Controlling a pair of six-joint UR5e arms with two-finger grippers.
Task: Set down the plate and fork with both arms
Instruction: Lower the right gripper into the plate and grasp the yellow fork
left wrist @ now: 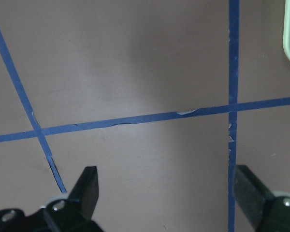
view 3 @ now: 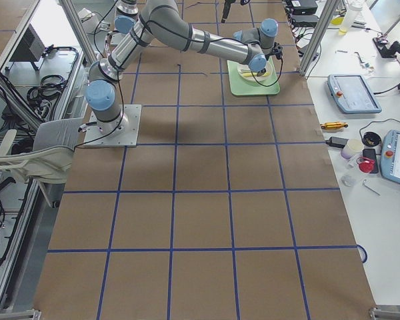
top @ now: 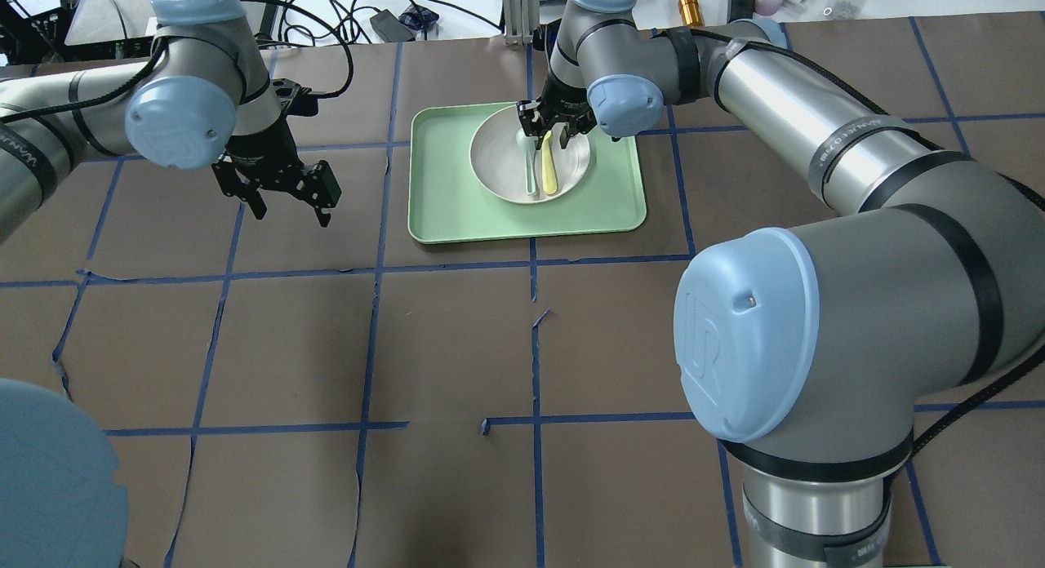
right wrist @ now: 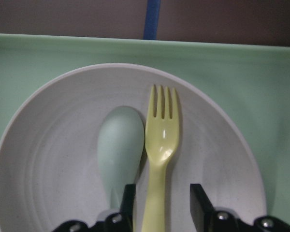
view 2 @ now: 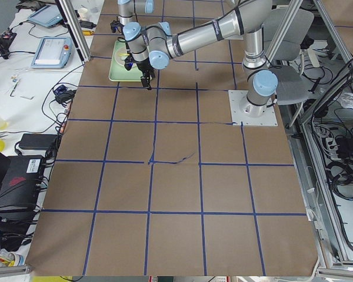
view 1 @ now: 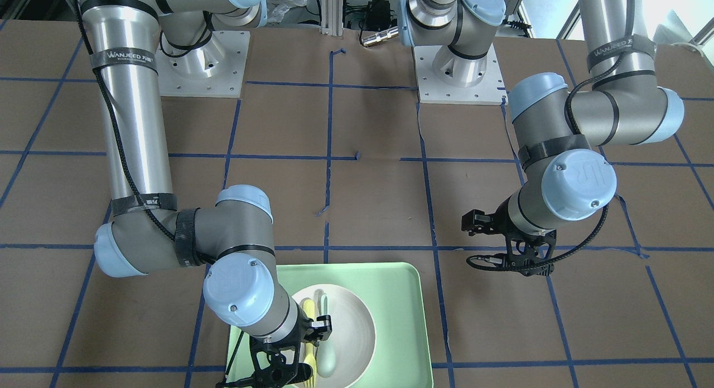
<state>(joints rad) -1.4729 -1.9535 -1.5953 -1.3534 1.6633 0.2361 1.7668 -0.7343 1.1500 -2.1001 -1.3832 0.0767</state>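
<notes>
The yellow fork (right wrist: 162,140) lies in the white plate (right wrist: 53,159), just beside a pale green spoon (right wrist: 120,145), with the plate resting on a mint-green tray (right wrist: 261,82). The right fingers (right wrist: 197,203) straddle the fork's handle, partly open, a gap showing on either side, gripping nothing. Well apart, the left fingers (left wrist: 88,186) hang spread wide and empty above the brown, blue-taped surface (left wrist: 135,63).

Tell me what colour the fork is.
Yellow. The fork shows best in the right wrist view, lying on the plate beside the spoon.
</notes>
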